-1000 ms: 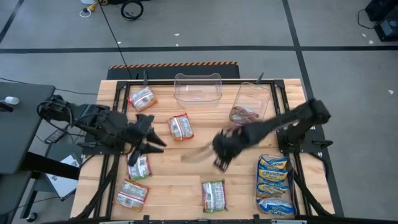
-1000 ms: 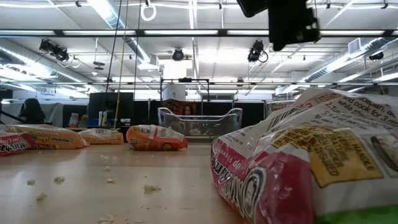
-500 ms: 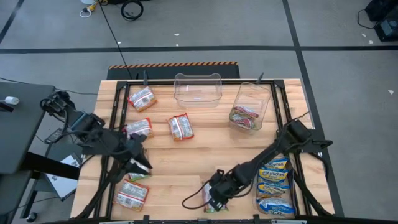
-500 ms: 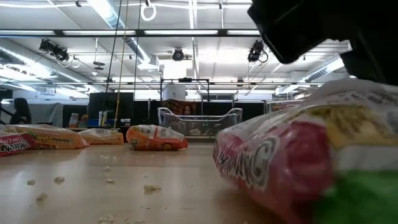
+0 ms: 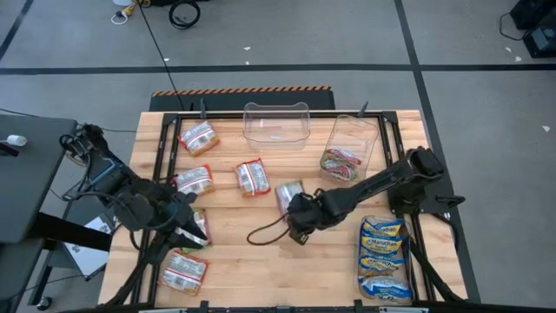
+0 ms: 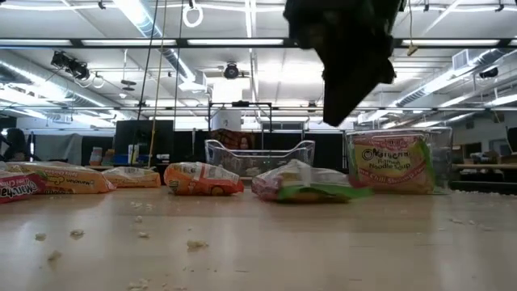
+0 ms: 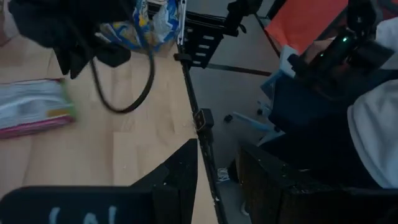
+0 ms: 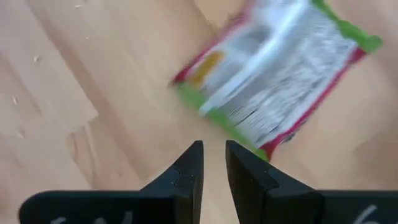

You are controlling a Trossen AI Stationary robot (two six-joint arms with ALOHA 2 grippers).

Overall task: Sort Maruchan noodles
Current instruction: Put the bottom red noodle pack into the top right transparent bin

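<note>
The green-and-white noodle packet [image 5: 289, 193] lies flat on the middle of the table, also seen in the low view [image 6: 307, 183] and the right wrist view [image 8: 280, 68]. My right gripper [image 5: 300, 216] hovers just on its near side [image 8: 213, 163]. Its fingers are a narrow gap apart, with nothing between them. My left gripper [image 5: 185, 229] is open over another packet [image 5: 199, 222] near the table's left side and holds nothing [image 7: 217, 180]. Three red-and-white packets [image 5: 253, 176] lie on the left half. Blue-and-yellow packets [image 5: 382, 248] lie stacked along the right edge.
Two clear bins stand at the far edge: one [image 5: 276, 122] in the middle, one [image 5: 352, 143] to its right holding red-and-white packets. A dark cable loop [image 5: 265, 233] from my right arm hangs above the wood. One more packet [image 5: 184, 270] lies at the near left corner.
My right gripper swung from the table's middle down to the green-and-white packet at the near edge, then back toward the middle. The packet went with it from the near edge to the middle and now lies flat. My left gripper moved toward the near edge.
</note>
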